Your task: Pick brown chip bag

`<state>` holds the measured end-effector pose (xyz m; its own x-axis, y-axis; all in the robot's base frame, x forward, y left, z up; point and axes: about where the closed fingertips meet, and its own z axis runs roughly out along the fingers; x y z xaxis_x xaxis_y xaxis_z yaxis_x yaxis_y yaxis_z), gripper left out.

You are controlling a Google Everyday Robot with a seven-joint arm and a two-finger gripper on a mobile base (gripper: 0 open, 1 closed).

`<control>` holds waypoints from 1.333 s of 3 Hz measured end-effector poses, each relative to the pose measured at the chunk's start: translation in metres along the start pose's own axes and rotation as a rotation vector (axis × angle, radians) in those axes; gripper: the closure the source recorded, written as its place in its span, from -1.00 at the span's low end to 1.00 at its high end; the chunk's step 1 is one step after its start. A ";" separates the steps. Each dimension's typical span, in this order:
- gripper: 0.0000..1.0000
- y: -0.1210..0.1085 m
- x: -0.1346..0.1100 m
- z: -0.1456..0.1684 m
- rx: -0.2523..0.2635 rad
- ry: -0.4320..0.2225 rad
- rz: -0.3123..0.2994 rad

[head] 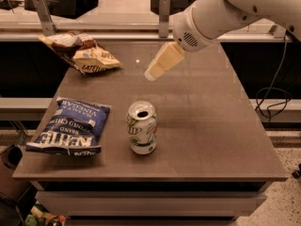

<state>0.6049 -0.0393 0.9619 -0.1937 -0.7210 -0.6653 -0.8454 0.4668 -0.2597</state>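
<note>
The brown chip bag [81, 53] lies crumpled at the table's far left corner, dark brown at its left end and cream-yellow with dark lettering at its right end. My gripper [155, 69] hangs above the middle of the table's far half, to the right of the bag and well apart from it. Its cream-coloured fingers [163, 61] point down and to the left. The white arm [221, 18] reaches in from the upper right. Nothing is in the gripper.
A blue-and-white Kettle chip bag [69, 126] lies at the near left of the brown table [211, 126]. An opened green-and-white soda can [142, 127] stands upright beside it. A counter with metal posts [163, 13] runs behind the table. Cables [275, 98] hang at right.
</note>
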 end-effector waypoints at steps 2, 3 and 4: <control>-1.00 -0.004 -0.012 0.023 0.006 0.019 -0.005; -1.00 -0.007 -0.031 0.059 0.012 0.026 -0.013; -1.00 -0.006 -0.052 0.095 0.006 -0.010 -0.018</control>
<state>0.6674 0.0439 0.9314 -0.1730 -0.7241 -0.6677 -0.8455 0.4568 -0.2764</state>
